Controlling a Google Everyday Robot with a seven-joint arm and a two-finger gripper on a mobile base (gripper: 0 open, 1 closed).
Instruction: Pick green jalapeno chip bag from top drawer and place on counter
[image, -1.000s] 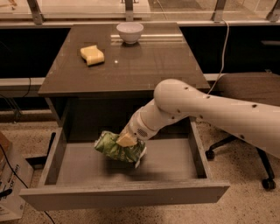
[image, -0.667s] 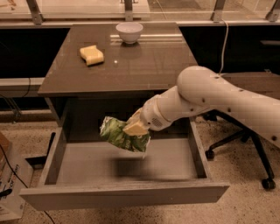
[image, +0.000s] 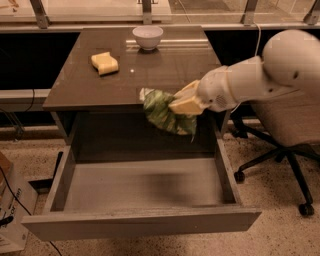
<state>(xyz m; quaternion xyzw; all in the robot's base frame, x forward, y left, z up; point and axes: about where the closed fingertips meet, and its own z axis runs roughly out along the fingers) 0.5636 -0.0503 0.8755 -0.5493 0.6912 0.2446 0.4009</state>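
Observation:
The green jalapeno chip bag (image: 164, 114) hangs in the air, crinkled, with a bit of white label at its top left. My gripper (image: 182, 103) is shut on its right side and holds it level with the front edge of the counter (image: 165, 70), above the back of the top drawer (image: 140, 185). The drawer is pulled fully out and its grey inside is bare. My white arm comes in from the right.
A yellow sponge (image: 105, 63) lies on the counter's left part. A white bowl (image: 147, 36) stands at the counter's back middle. An office chair (image: 285, 135) is to the right of the table. A box (image: 11, 210) and cables are on the floor at the left.
My gripper has lifted the chip bag out of the drawer, up and to the right, from the drawer floor to the height of the counter's front edge.

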